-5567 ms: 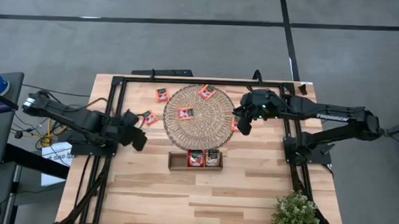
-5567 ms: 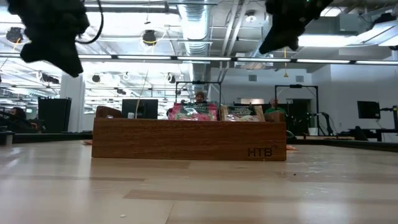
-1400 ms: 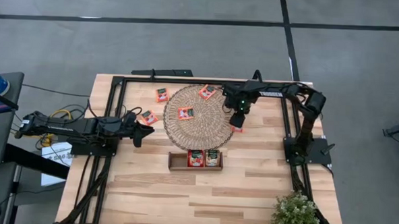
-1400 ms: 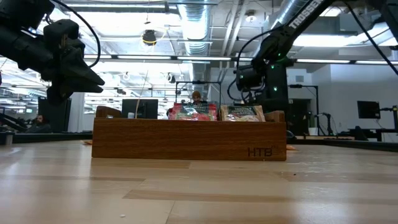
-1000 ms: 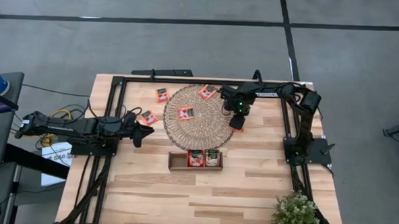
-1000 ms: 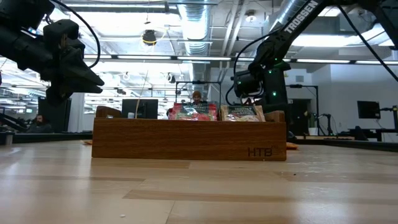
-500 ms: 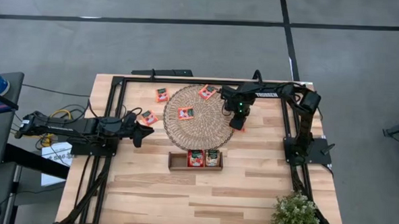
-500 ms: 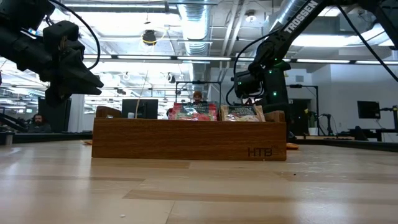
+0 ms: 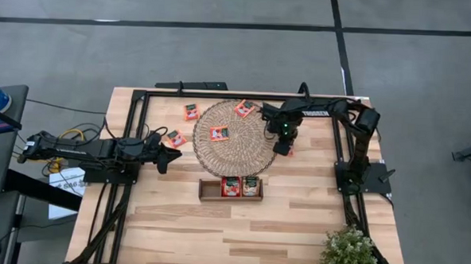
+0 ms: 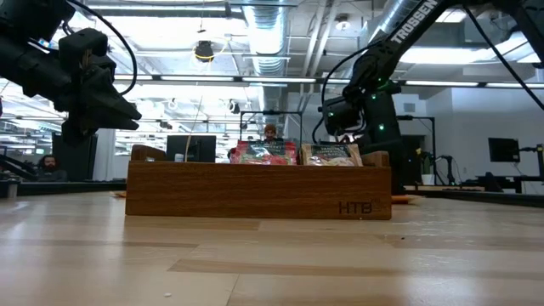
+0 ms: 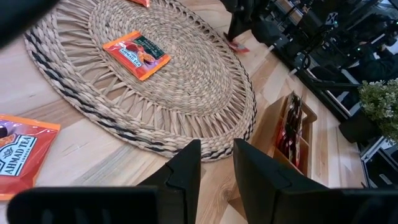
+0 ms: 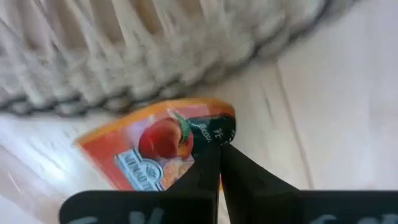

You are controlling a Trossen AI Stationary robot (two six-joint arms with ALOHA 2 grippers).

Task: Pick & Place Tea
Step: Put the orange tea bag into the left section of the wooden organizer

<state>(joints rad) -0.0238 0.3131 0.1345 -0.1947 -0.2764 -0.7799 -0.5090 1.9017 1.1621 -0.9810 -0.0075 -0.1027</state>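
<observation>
The tea lies scattered over the far half of the table, and, going left to right, the left gripper (image 9: 161, 158) waits low near the left edge of the round woven mat (image 9: 234, 137), its fingers (image 11: 186, 168) standing a little apart with nothing between them, and one red-orange sachet (image 9: 176, 138) lies on the wood just beside it on its far side. Further right, another sachet (image 9: 191, 111) sits on the table at the far left of the mat, one (image 9: 219, 133) lies on the mat's middle, and one (image 9: 243, 108) rests at its far rim. Near the mat's near edge stands the small wooden tray (image 9: 210, 194), with two sachets already upright in it. At the mat's right edge the right gripper (image 9: 282, 144) is down at the table, its fingers closed tip to tip on the corner of a peach-printed sachet (image 12: 163, 149) that bends up off the wood, just off the weave (the pinch takes only the packet's edge). What matters for the coming move, as I judge it, is that the tray lies to the near left of this gripper, past the mat's rim, and the right arm is plainly the nearer one to carry the sachet there.
</observation>
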